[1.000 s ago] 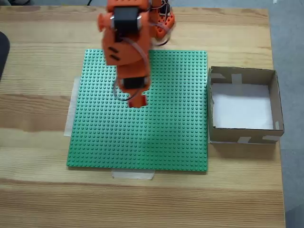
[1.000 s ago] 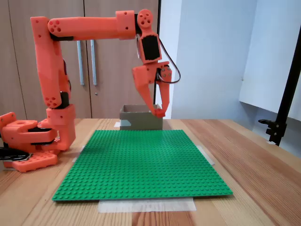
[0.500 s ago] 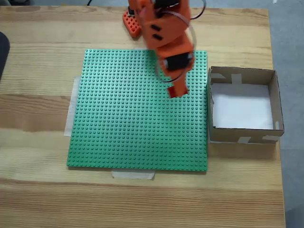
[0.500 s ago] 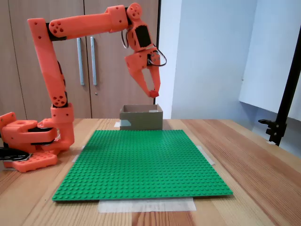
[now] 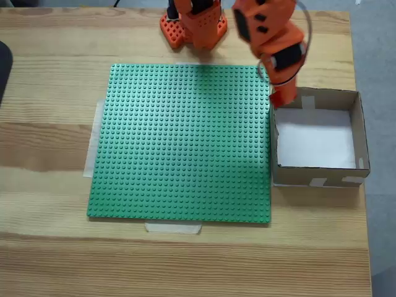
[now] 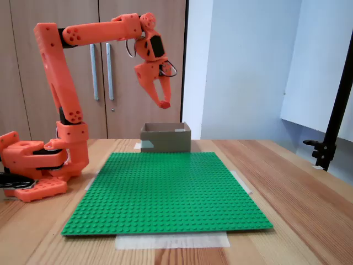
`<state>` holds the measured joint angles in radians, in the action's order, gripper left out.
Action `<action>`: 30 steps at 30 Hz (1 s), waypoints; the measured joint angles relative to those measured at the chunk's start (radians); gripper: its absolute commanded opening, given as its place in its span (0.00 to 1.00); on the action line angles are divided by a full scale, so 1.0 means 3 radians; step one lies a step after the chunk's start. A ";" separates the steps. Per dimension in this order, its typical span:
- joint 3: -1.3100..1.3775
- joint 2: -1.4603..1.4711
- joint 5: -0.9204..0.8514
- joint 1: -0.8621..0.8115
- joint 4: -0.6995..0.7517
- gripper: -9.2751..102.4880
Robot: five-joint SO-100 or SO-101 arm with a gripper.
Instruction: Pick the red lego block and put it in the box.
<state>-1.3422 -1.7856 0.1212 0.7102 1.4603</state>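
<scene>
Up in the air, over the left wall of the box in a fixed view: the gripper (image 5: 284, 99), pointing down. Seen from the side in a fixed view (image 6: 164, 103), high up, not touching the box or anything under it. Fingers close together, only a thin gap. Pinched at the very tip: a small red bit, the red lego block (image 6: 164, 105). Held off the table, clear of everything but the fingers.

Hard to tell block from fingers, both being red and orange. From above, just a darker red end (image 5: 283, 101) under the orange wrist. Most of the block hidden by the fingers. Bumps on top too small to see. Shape not clear either.

Right below the gripper and a little to its right in the top view: the box (image 5: 317, 93), brown walls, white bottom, pale tape at the corners. In the side view, under the gripper and well below it (image 6: 165, 139), with the near wall and the upper inside of the far wall showing and the bottom hidden.

To the left of the gripper in the top view: the big green baseplate (image 5: 185, 148), flat on the wooden table (image 5: 49, 260). Behind the gripper, the orange arm base (image 5: 195, 28), cut off by the top edge.
</scene>
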 measured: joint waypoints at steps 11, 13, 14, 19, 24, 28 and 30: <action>0.0378 0.0353 0.0041 0.0159 -0.0015 0.13; 0.0511 0.0481 0.0051 0.0164 -0.0015 0.13; 0.0573 0.0537 0.0051 0.0174 -0.0015 0.13; 0.0839 0.0864 0.0066 0.0266 -0.0015 0.14; 0.1094 0.1115 0.0112 0.0312 -0.0015 0.14; 0.1156 0.1258 0.0143 0.0368 -0.0015 0.15; 0.1166 0.1309 0.0164 0.0363 -0.0015 0.15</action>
<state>-0.9925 -1.3929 0.1703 0.8191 1.4557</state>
